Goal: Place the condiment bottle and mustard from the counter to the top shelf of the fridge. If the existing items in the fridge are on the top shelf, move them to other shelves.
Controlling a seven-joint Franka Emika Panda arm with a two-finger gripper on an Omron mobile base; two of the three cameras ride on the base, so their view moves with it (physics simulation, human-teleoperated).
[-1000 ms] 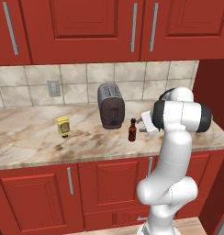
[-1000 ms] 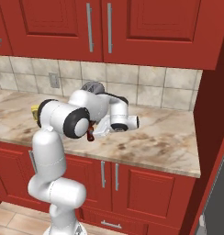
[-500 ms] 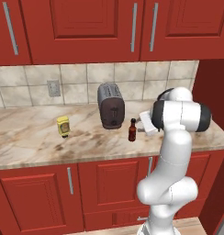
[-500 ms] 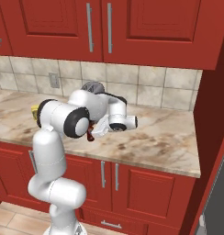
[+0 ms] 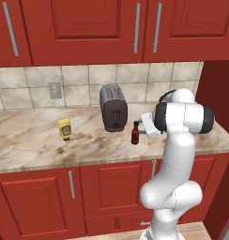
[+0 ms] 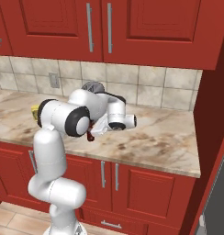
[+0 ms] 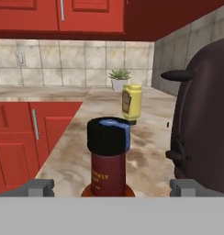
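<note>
The small dark-red condiment bottle with a black cap (image 7: 108, 160) stands upright on the beige marbled counter (image 5: 32, 145) beside the dark toaster (image 5: 113, 108). The gripper (image 7: 109, 187) is spread wide around it — holding nothing. Rigid, light, likely slick — grip the body below the cap.

Condiment bottle (image 7: 108, 158) between open end effector (image 7: 110, 187) fingertips, mustard (image 7: 131, 103) beyond.
</note>
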